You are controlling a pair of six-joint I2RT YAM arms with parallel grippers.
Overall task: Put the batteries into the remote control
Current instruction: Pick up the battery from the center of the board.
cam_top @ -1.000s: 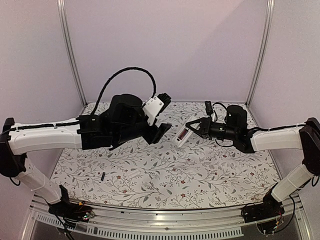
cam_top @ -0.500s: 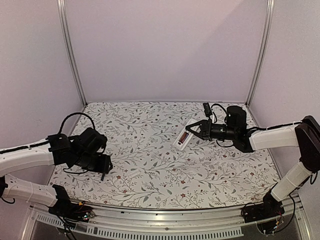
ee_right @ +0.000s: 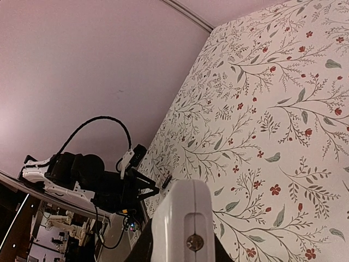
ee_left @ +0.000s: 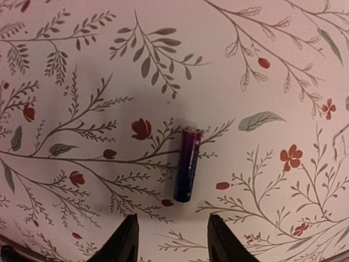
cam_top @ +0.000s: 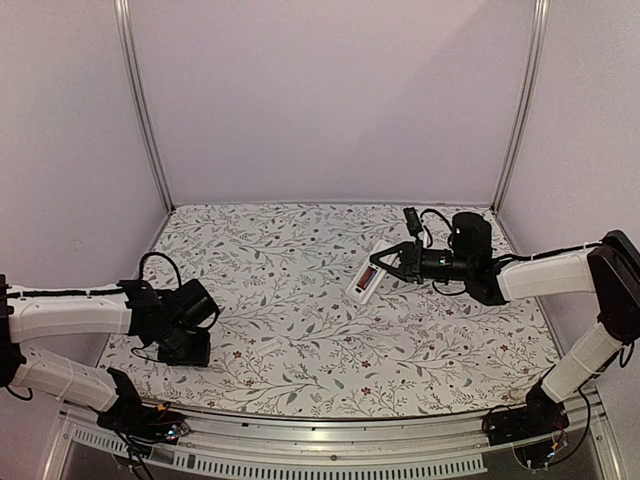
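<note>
Lying mid-frame, a battery (ee_left: 187,164) is seen just above the left gripper (ee_left: 172,240), jaws spread apart. The remote control (cam_top: 368,277) is kept clamped by the right gripper (cam_top: 388,262), centre-right

On table (cam_top: 300,240), front left: battery (ee_left: 187,164) lying flat, just ahead of left gripper (ee_left: 173,224), apart from its fingers, in line with the gap. To that gripper's right, near front: cover (cam_top: 268,347). Right of centre, farther back: remote (cam_top: 367,279), one end in right gripper (cam_top: 386,264).
</note>
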